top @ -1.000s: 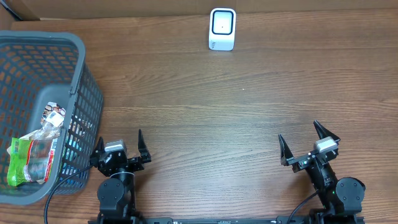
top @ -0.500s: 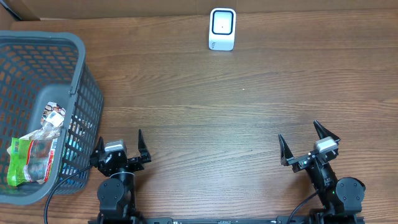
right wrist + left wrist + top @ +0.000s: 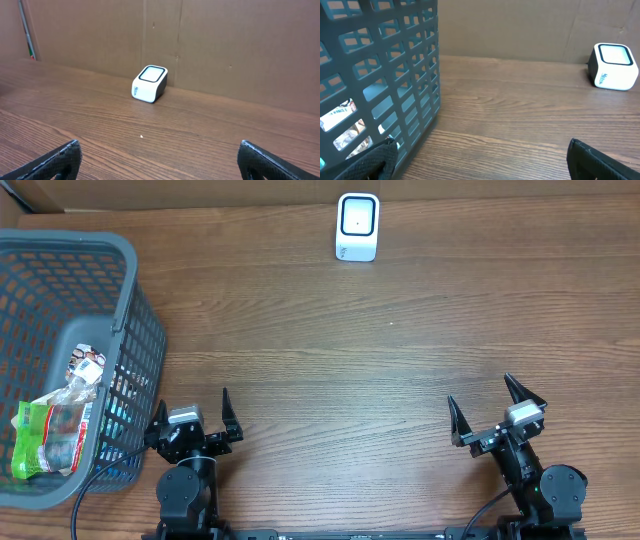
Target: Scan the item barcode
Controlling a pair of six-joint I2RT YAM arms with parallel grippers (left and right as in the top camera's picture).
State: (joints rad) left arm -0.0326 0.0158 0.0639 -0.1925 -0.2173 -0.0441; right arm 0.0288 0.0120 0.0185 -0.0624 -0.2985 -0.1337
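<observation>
White scanner (image 3: 357, 227), face upward

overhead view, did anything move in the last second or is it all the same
Nothing visibly changed. The left gripper and right gripper stay open and empty at the near edge. The green snack packet still lies in the grey plastic lattice basket, and the white cube-shaped scanner has not moved from the far edge.
</observation>
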